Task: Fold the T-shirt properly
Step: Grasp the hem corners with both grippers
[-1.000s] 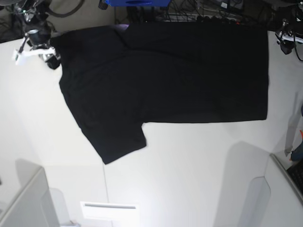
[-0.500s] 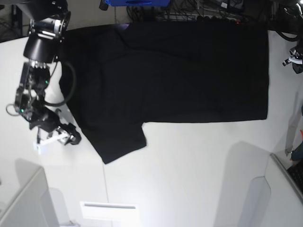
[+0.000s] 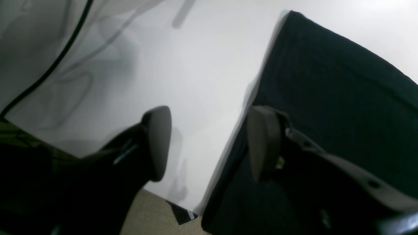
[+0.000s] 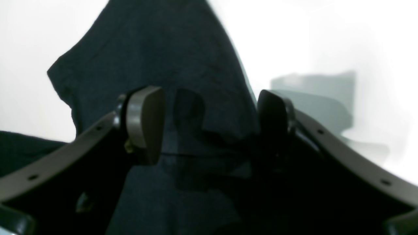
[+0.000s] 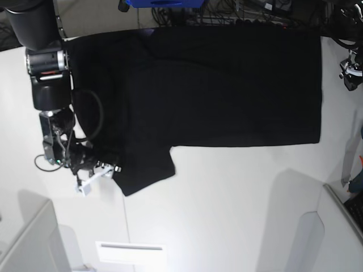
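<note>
T-shirt [image 5: 215,90] lies flat on the white table [image 5: 227,204], plain black side up, body spread toward the table's far edge, one short sleeve [image 5: 144,170] sticking out toward the near side. No print visible from any view.

Right gripper [image 5: 105,168] sits low at the outer edge of that sleeve. Wrist view: right gripper [image 4: 209,120] has both fingers spread wide, black cloth [image 4: 156,58] lying between and beyond them; nothing pinched. Whether the pads touch the fabric cannot be told.

Left gripper [image 5: 351,73] is at the shirt's hem side, just off the cloth over bare table. Wrist view: left gripper [image 3: 209,143] stands parted, one finger over white table, the other over the hem edge of the T-shirt [image 3: 343,98]; nothing between them.

Around the shirt: tangled cables [image 5: 249,14] and a blue object [image 5: 159,3] past its far edge; the right arm's own cable loop [image 5: 91,113] lies over the shirt's sleeve side; grey panels [image 5: 34,238] at the table's near corners.
</note>
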Tool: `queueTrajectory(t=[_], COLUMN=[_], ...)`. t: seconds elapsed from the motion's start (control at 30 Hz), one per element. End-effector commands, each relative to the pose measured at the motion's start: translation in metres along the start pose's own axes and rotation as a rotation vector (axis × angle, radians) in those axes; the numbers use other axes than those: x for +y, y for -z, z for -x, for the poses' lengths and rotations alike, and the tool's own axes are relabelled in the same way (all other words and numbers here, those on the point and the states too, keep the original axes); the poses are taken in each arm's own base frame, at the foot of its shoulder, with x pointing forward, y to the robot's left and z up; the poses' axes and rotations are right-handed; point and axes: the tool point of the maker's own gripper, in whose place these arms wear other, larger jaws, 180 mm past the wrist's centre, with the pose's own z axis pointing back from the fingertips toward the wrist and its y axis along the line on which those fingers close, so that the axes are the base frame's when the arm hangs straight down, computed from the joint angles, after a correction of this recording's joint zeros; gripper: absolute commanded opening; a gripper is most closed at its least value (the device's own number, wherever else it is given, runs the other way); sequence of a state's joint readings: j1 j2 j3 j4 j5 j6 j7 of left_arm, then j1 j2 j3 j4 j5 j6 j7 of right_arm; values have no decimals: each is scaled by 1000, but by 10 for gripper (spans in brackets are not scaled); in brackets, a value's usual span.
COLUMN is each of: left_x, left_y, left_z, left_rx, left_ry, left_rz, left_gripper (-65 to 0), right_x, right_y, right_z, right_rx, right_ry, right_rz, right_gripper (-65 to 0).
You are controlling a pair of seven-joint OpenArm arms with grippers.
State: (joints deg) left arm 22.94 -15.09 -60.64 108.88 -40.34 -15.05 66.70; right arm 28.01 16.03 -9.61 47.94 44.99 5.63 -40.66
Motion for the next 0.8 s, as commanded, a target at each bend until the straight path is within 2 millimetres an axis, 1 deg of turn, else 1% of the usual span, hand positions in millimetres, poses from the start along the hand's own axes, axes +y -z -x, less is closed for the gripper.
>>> queueTrajectory(t=[0.0,0.07,0.17,0.23,0.27,0.3,0.37,0.47,0.53,0.6,0.67,0.73,0.77], left_x=[1,0,1,5,8,10,-1,-20,-32,-35,-42,-62,-69], left_y=[-4,-3,-1,7,12,20,38,66,88,110,125,141,146], left_z=[-15,-16,-18,-23,-24,-26,-35,-49,-57,-63,-69,-70,-70], left_rx=[-39,-39,-40,-44,-40,-29,-6,28,54,97,125,125,120], left_ry=[30,34,29,-4,-23,-39,-23,23,51,94,148,177,187], left_rz=[-2,-1,0,5,5,12,53,85,67,0,-45,-29,-20], left_gripper=[-291,-291,-291,-285,-281,-281,-280,-280,-280,-280,-280,-280,-280], right_x=[-2,-2,-3,-4,-5,-6,-8,-7,-7,-6,-6,-6,-6], right_y=[-7,-7,-6,-6,-5,-5,-4,-4,-4,-4,-4,-4,-4], right_z=[-15,-15,-15,-18,-16,-16,-15,-15,-15,-16,-16,-15,-15], right_rx=[-25,-26,-28,-54,-62,-71,-77,-78,-78,-81,-81,-79,-78], right_ry=[-12,-14,-13,-11,-9,-8,-6,0,0,-2,-2,-2,-2], right_rz=[8,10,11,12,14,15,17,16,16,15,15,15,15], right_gripper=[-240,-296,-407,-474,-506,-549,-644,-650,-650,-650,-650,-650,-650])
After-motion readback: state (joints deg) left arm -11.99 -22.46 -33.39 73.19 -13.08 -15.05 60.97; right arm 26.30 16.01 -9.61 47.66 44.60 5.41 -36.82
